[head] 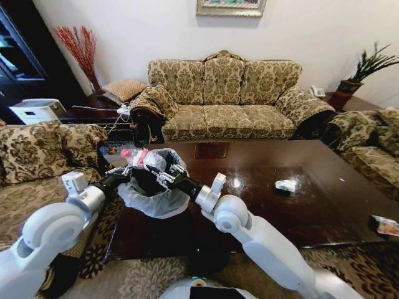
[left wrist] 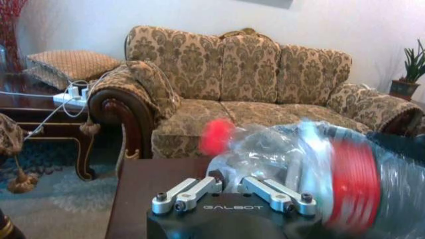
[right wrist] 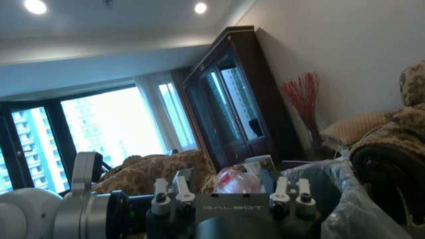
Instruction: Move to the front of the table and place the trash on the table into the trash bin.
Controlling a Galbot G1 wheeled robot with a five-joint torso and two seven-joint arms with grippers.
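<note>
Sofas ring the table (head: 299, 205); left tool (head: 129, 169) clamps the trash bin's rim, the bottle (head: 144, 160) above the bin (head: 153, 193), right tool (head: 167, 176) apart.

A: Where's the trash bin (head: 154, 187)?
B: On the table's (head: 299, 205) near-left corner, the bottle (head: 144, 160) above its rim.
A: Other scraps?
B: 1 wrapper (head: 286, 185) mid-right, 1 packet (head: 385, 227) at the right edge.

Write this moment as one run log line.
left gripper: holds trash bin rim | crushed bottle: over trash bin | right gripper: at bin rim | white scrap, snack packet: on table
</note>
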